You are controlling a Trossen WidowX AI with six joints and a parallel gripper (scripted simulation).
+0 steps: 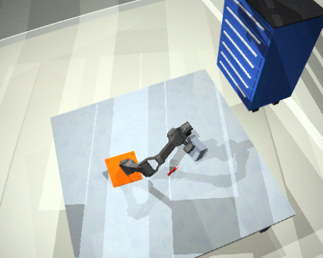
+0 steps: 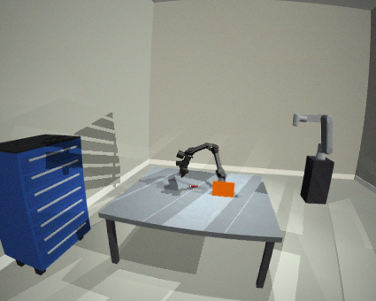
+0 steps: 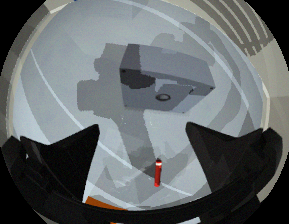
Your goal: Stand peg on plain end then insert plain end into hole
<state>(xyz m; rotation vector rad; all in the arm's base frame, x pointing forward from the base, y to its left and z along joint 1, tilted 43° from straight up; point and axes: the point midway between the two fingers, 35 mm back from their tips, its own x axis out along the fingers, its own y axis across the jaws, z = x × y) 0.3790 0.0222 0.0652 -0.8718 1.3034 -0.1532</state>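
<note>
The red peg (image 1: 172, 171) (image 2: 194, 186) (image 3: 157, 175) lies on its side on the table. In the wrist view its white band (image 3: 158, 163) is near the end that points toward the grey sloped panel (image 1: 199, 150) (image 3: 140, 96). The panel stands beyond the peg from the robot base, and its one hole (image 3: 163, 97) shows in the face toward the peg. My gripper (image 3: 143, 128) is wide open and empty. It hangs above the table near the panel, touching neither panel nor peg. In the wrist view the peg shows low between the two fingers.
The orange base plate (image 1: 112, 178) (image 2: 223, 189) is at the arm's foot on the table (image 1: 134, 235) (image 2: 147, 217). Arm shadows fall around the panel and peg. A blue drawer cabinet (image 1: 286, 57) (image 2: 41, 199) stands on the floor beside the table. Another arm (image 2: 326, 135) stands far off on a dark pedestal.
</note>
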